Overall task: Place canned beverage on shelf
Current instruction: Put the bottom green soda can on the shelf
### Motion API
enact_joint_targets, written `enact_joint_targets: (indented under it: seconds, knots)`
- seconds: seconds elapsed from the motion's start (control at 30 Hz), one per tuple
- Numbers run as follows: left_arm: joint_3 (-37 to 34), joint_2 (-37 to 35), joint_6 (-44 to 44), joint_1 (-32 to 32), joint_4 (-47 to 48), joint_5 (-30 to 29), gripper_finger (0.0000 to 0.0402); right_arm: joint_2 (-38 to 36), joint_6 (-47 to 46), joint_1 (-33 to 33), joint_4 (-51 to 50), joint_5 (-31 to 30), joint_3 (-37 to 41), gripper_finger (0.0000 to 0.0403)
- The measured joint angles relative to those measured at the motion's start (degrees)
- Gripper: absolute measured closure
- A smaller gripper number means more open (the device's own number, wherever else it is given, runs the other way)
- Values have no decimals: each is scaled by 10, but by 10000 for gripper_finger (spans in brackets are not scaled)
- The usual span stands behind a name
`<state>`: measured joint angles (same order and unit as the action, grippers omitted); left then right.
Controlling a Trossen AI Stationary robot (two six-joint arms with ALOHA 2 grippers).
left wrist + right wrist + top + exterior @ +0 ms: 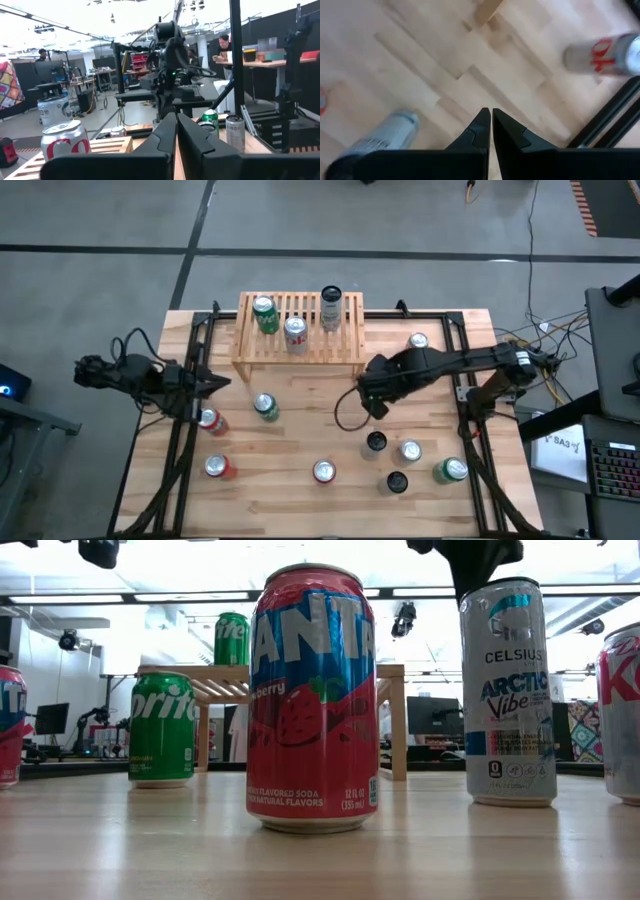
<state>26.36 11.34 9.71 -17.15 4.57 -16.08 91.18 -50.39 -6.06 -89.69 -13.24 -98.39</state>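
shelf (300, 340): light-wood slatted rack, set at the far middle of the table (290, 490); three cans are carried on top.
cans on shelf: green can (265, 314) at its left, silver-and-red can (296, 334) in the middle nearer the front edge, tall slim can (331, 308) toward the right.
loose cans: green Sprite can (265, 407) is seen in front of the shelf; red Fanta can (313, 700) is closest to the low camera; Celsius can (507, 690) just to its right in that view. More cans are scattered over the near half.
left gripper (218, 383): fingers pressed together, nothing held; parked at the table's left side, near the shelf's left leg.
right gripper (376, 406): fingers closed together, empty; held over bare tabletop right of centre, in front of the shelf's right end, apart from all cans.
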Motion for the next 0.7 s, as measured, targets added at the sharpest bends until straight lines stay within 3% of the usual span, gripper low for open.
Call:
enact_joint_targets:
  seconds: [0.17,0.33,0.7]
  knots:
    - [-13,-6,-5,0,2,-3,401,0,68,50,6,-5,0,394]
    - [-28,-10,-12,0,4,-49,401,0,132,87,31,-4,0,394]
    - [-42,-15,-32,0,2,-59,401,0,170,97,53,-3,1,394]
